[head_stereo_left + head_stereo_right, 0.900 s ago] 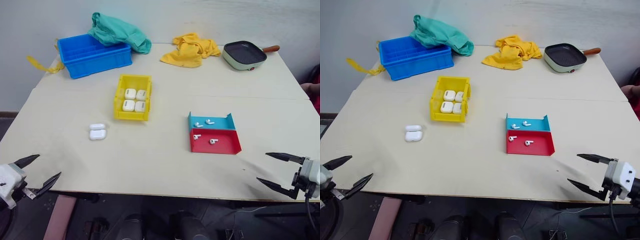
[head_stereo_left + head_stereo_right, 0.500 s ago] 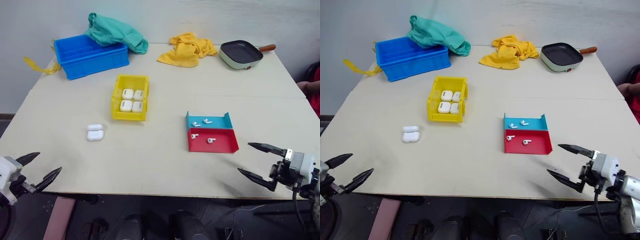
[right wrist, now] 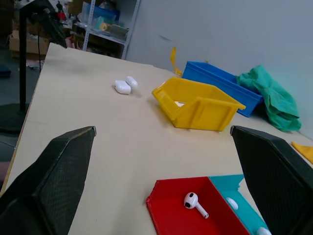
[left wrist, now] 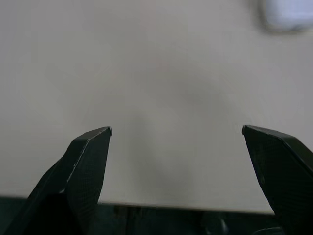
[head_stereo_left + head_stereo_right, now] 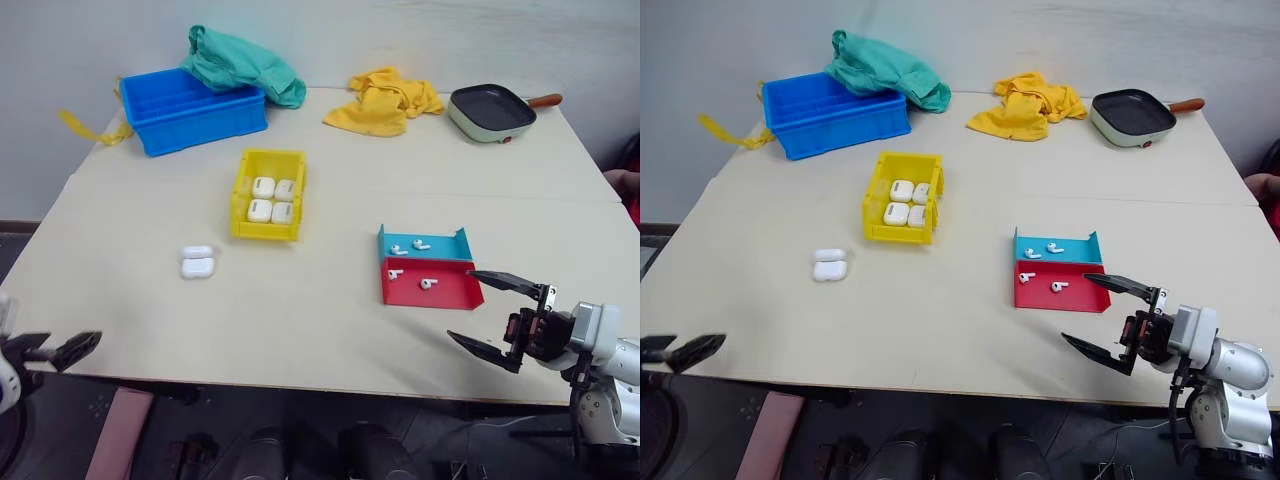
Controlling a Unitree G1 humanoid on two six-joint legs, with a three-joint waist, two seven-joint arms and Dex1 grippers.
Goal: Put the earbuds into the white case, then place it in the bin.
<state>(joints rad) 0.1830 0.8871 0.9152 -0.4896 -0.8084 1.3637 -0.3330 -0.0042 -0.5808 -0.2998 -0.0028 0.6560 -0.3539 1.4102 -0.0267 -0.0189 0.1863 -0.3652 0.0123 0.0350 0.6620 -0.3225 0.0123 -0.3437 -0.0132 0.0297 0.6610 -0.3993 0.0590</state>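
Change: my right gripper (image 5: 495, 312) has swung in beside the teal-and-red tray (image 5: 430, 290), jaws wide, empty.
Left gripper (image 4: 176, 132): wide open, empty.
Earbuds (image 5: 427, 283): in tray.
White case (image 5: 197, 262): open, left of tray, before the bin (image 5: 268, 194).
Meaning: first pick next.

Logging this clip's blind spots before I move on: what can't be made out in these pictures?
- Blue crate: its back corner, in the eye views, lies under the green cloth.
- Open white case: whether its sockets hold anything is too small to tell; in the left wrist view it is a blur cut by the edge.
- Earbuds in the teal half of the tray: in the right wrist view, one is cut off by the edge, the other partly hidden by the divider.
- Left gripper: cut off by the frame's edge.
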